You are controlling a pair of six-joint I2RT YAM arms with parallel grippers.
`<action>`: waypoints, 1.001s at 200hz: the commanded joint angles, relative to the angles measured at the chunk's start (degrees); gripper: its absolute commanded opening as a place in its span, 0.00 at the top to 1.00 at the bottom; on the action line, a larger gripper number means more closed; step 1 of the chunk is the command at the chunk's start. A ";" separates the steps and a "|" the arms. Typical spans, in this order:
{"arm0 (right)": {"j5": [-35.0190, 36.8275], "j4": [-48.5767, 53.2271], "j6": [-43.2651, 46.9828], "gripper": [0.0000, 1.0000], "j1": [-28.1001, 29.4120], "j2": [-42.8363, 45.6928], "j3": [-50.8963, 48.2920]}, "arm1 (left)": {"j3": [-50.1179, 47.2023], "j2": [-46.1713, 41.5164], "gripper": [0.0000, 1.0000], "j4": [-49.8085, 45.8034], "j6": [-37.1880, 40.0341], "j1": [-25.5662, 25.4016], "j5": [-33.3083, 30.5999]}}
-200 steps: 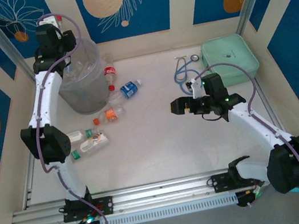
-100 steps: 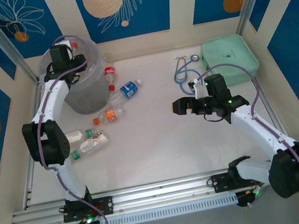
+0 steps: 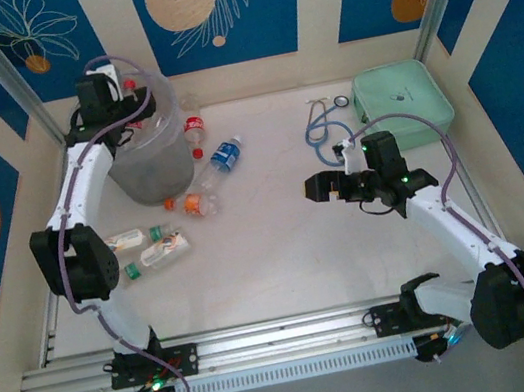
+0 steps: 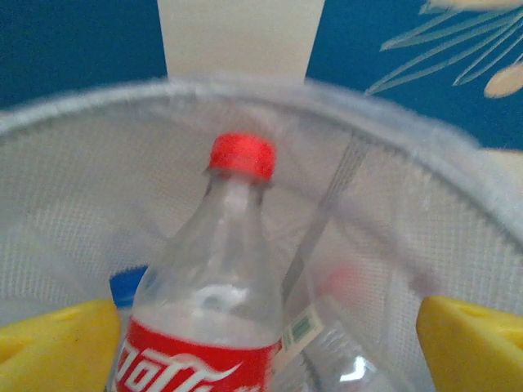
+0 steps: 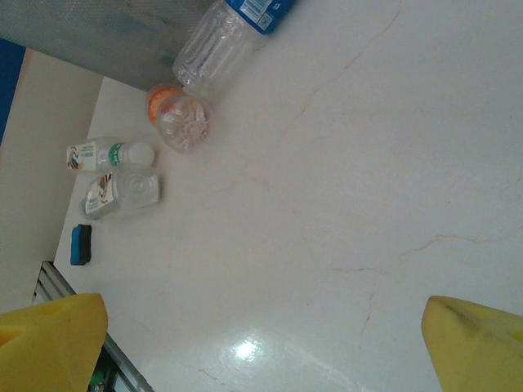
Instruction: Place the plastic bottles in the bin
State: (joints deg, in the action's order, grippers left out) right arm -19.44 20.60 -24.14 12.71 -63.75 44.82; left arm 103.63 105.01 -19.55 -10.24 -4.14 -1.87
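Red-capped bottle [image 4: 219, 282] between the wide-open fingers [image 4: 55, 339] of the left end effector [image 4: 265, 331], over the bin [image 4: 409, 204].

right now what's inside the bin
A red-capped bottle sits in the bin, with a blue cap and another clear bottle beside it. The bin's bottom is hidden behind them.
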 commanded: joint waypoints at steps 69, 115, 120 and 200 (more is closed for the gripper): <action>-2.43 -1.09 0.23 0.01 -0.49 -0.54 -0.93 | 2.35 1.32 0.48 -4.70 0.28 0.71 -0.68; -2.51 -1.29 -0.46 0.01 -0.47 -0.89 -1.27 | -6.63 1.66 0.64 -0.33 -1.64 0.63 0.19; -2.73 -1.26 -0.62 0.01 -0.47 -1.09 -1.10 | -6.69 1.85 0.64 -0.23 -1.81 0.63 0.51; -4.10 -2.80 -2.67 0.01 -0.17 -2.22 -0.44 | -1.25 -5.72 0.31 -2.31 1.70 0.63 -0.92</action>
State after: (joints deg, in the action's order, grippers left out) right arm -21.26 19.59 -25.54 12.60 -64.84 44.23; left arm 98.89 104.40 -20.01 -11.25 -4.23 -1.41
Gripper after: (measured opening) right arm 0.991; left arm 0.647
